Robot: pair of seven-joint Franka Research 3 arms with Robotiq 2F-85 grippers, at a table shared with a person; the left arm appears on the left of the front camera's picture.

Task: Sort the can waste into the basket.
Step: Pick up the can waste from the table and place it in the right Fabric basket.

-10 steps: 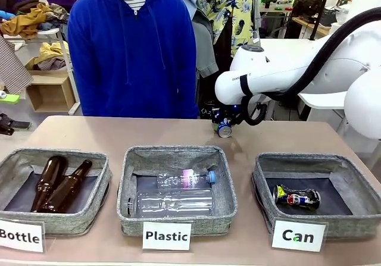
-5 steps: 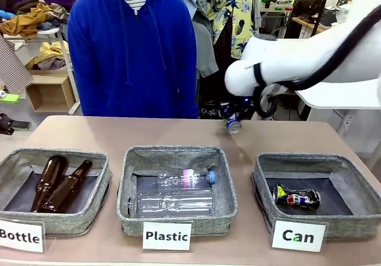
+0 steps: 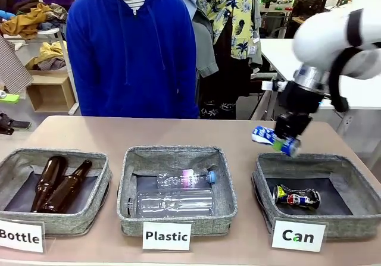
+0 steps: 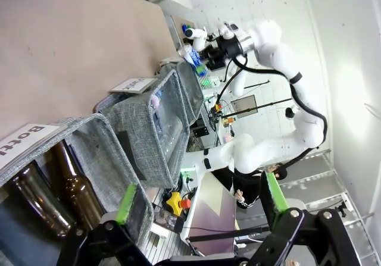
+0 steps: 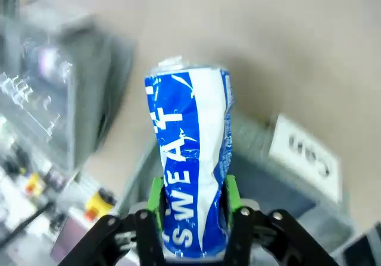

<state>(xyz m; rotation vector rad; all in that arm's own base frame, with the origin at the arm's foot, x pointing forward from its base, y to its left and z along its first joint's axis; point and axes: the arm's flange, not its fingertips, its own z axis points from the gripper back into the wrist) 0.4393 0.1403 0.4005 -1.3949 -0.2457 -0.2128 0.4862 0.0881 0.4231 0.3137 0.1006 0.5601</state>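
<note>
My right gripper is shut on a dented blue and white can, which lies tilted in the air just above the back left rim of the grey basket signed "Can". A crushed dark can with red, blue and yellow print lies inside that basket. In the right wrist view the blue and white can stands between my right gripper's green pads, with the white sign blurred beyond it. My left gripper is open, with nothing between its fingers, beside the "Bottle" basket.
The "Plastic" basket in the middle holds clear bottles. The "Bottle" basket at the left holds two brown bottles. A person in a blue hoodie stands at the far edge of the table.
My right arm has swung to the right and risen with the blue and white can, from over the far middle of the table to the Can basket's back left rim.
</note>
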